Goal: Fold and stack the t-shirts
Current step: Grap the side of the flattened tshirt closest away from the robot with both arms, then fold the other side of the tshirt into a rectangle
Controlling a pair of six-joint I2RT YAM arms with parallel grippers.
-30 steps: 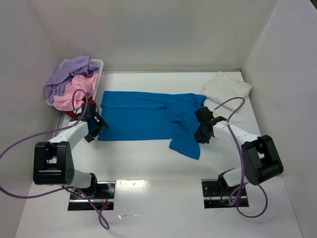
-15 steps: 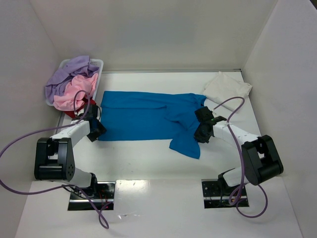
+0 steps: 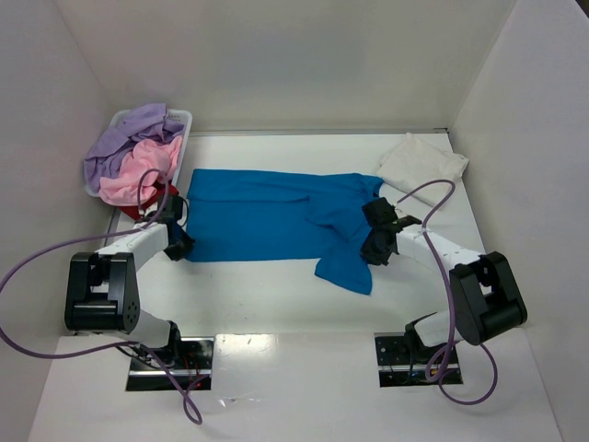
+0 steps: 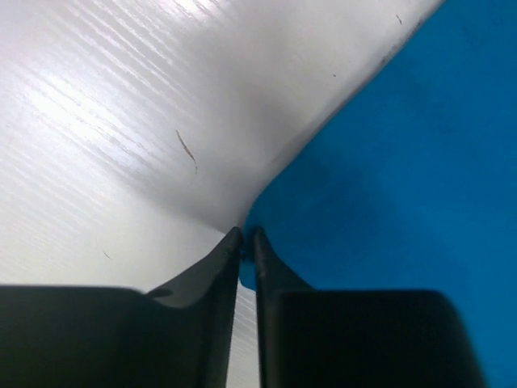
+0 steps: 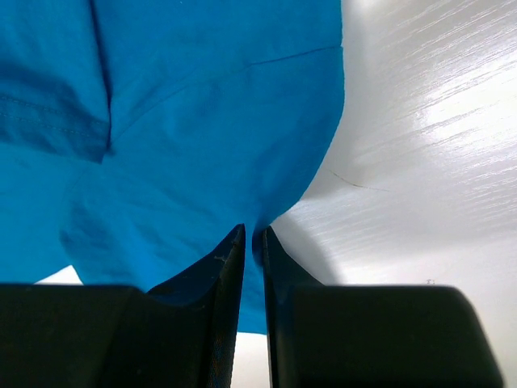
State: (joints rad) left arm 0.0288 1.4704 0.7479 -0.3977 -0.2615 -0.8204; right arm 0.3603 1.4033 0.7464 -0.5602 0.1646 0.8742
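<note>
Two spots along the near edge of the bright blue t-shirt (image 3: 262, 216), spread on the white table (image 3: 276, 304), are pinched: the left gripper (image 3: 177, 241) is clamped on its left corner, and the right gripper (image 3: 375, 249) on a fold at its right end. Farther back, a white t-shirt (image 3: 421, 163) lies at the right. Lavender (image 3: 129, 138) and pink (image 3: 138, 170) t-shirts heap in the white basket (image 3: 184, 120) at the left.

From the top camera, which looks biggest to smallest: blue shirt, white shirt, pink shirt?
1. blue shirt, clearly largest.
2. white shirt and pink shirt look about alike. The pink one is crumpled, so I won't rank them.
</note>
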